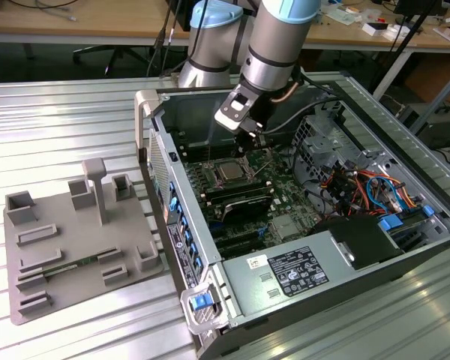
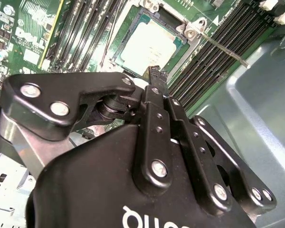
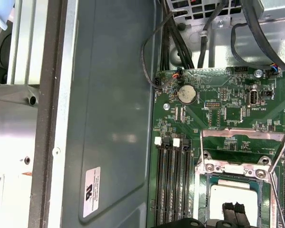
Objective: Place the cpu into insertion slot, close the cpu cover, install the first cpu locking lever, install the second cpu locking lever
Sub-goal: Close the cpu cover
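Hovering above the cpu [image 3: 232, 192], the tool [image 3: 235, 213] is holding its tips pressed together, empty; a hard push down, I think, is risking knocking the cpu crooked.

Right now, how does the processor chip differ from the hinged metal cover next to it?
The chip lies flat in its socket; the cover stands swung up on its hinge, not closed over the chip. The chip is a solid plate with a plain top; the cover is a thin frame with a large window, through which the green board shows. Both are squarish and made of silver-grey metal.
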Controlling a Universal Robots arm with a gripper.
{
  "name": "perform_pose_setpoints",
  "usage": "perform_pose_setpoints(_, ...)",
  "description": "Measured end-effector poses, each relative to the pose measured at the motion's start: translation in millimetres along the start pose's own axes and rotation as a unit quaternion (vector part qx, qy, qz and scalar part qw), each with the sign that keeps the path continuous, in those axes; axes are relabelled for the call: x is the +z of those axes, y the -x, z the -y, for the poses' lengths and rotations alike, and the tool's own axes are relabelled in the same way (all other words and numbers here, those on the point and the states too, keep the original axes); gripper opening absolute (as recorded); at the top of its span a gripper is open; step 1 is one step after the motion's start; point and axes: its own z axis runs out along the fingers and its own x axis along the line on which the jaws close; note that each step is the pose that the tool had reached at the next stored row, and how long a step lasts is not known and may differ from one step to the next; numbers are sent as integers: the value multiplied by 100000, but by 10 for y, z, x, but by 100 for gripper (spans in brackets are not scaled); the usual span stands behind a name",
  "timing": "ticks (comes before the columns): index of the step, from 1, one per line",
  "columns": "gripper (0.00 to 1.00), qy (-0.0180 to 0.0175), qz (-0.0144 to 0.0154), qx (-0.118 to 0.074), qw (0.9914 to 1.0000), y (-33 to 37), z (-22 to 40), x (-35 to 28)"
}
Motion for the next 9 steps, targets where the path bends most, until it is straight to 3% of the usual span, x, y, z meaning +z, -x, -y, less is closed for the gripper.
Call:
perform_pose_setpoints(4, 11, 3, -4, 17, 100000, 1, -51, -21)
perform_pose_setpoints(5, 11, -155, -67, 22, 100000, 6, -203, -72)
perform_pose_setpoints(9, 11, -485, -93, 20, 99999, 11, -382, -139)
